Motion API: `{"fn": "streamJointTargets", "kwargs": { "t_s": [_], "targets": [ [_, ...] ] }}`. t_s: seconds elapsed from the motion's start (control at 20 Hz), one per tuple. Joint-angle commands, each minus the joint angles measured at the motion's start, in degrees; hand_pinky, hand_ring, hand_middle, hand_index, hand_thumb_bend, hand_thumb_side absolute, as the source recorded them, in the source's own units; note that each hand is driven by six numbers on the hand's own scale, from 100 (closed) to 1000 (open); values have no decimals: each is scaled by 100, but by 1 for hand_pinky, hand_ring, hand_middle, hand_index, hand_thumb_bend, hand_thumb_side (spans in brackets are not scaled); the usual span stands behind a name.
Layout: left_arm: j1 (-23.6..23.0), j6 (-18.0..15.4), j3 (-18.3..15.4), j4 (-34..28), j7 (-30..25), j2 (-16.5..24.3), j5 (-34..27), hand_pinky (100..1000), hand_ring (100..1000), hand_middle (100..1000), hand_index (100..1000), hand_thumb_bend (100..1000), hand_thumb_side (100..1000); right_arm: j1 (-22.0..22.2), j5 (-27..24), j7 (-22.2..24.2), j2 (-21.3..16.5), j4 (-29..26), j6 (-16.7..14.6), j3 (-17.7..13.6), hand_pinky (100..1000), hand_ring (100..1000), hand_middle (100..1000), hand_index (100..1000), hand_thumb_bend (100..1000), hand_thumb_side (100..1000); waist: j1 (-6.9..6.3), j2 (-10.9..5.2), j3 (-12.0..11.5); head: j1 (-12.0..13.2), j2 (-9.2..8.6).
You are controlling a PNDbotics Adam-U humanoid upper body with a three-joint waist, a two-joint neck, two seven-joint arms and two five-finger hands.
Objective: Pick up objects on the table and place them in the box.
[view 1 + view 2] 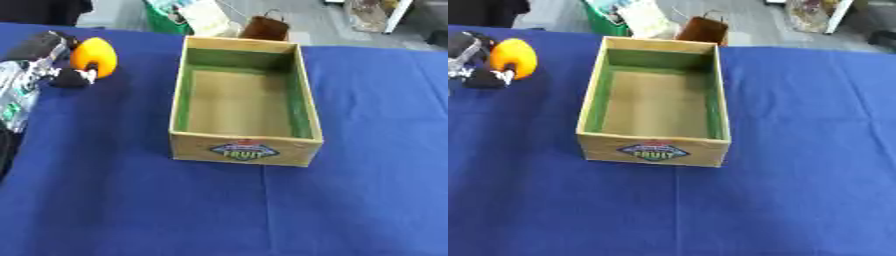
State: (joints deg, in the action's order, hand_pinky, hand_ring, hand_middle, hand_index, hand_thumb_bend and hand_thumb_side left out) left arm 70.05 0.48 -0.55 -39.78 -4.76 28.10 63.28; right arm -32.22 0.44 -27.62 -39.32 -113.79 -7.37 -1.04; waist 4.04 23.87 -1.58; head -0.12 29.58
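A yellow-orange rounded fruit (95, 56) sits at the far left of the blue table. My left hand (38, 52), black with silver parts, comes in from the left edge. Its fingers are at the fruit's left and near sides, and a dark fingertip (72, 78) lies against the fruit's near side. Whether the fruit rests on the cloth or hangs just above it I cannot tell. To its right, at the middle of the table, stands a wooden box (244, 149) with green inner walls and a "FRUIT" label on the front. The box has nothing inside. My right hand shows in neither view.
A blue cloth (131, 210) covers the whole table. Past the far edge stand a green bin with papers (179, 17) and a brown paper bag (265, 27) on the grey floor.
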Motion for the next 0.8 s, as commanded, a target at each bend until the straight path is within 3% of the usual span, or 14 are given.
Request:
{"fn": "streamJointTargets", "kwargs": {
  "t_s": [0.05, 0.2, 0.4, 0.8],
  "targets": [
    [101, -5, -80, 28, 211, 43, 17, 594, 637, 699, 756, 100, 184, -33, -17, -3, -96, -80, -2, -64, 807, 793, 758, 835, 100, 1000, -10, -121, 8, 11, -71],
    [104, -44, -109, 78, 230, 23, -184, 581, 615, 761, 768, 100, 252, -9, -17, -11, -95, -80, 6, -71, 808, 793, 757, 834, 100, 1000, -15, -131, 7, -3, -38],
    [116, -2, -80, 39, 270, 33, -487, 557, 578, 737, 733, 100, 328, 11, -24, -18, -86, -80, 22, -73, 808, 792, 748, 835, 100, 1000, -35, -155, 8, -27, 1],
    [108, 178, 37, -92, 603, 71, -672, 493, 513, 675, 691, 100, 380, 70, -58, -33, -76, -80, 39, -83, 810, 791, 746, 834, 100, 1000, -95, -271, 16, -110, 148]
  ]
}}
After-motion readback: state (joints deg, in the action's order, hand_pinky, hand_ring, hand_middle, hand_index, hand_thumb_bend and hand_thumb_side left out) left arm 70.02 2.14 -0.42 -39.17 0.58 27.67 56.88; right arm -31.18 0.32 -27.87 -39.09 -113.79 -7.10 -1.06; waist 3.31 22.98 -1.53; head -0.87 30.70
